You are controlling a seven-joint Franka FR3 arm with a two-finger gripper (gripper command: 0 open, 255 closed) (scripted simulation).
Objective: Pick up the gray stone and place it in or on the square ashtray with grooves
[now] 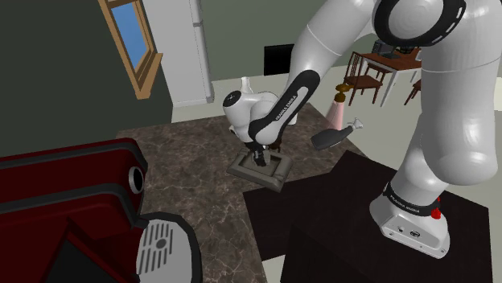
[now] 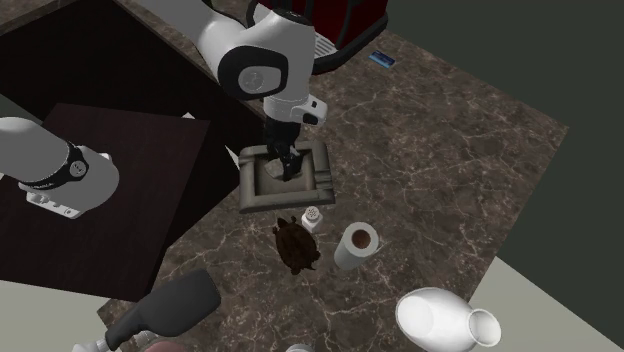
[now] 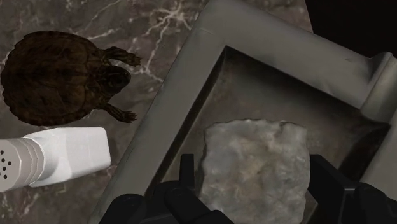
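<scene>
On the dark marble counter (image 1: pixel 185 153), the square grey ashtray (image 3: pixel 280 44) holds the load. The gripper (image 3: pixel 256 162) hangs spread wide, gripping nothing, fingers flanking the gray stone (image 3: pixel 254 143) lying inside. Only withdrawal seems left.

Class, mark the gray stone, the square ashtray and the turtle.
gray stone (image 3: pixel 254 168), wrist view, its top face
square ashtray (image 3: pixel 286 38), wrist view, its rim
turtle (image 3: pixel 54 76), wrist view, its shell
</scene>
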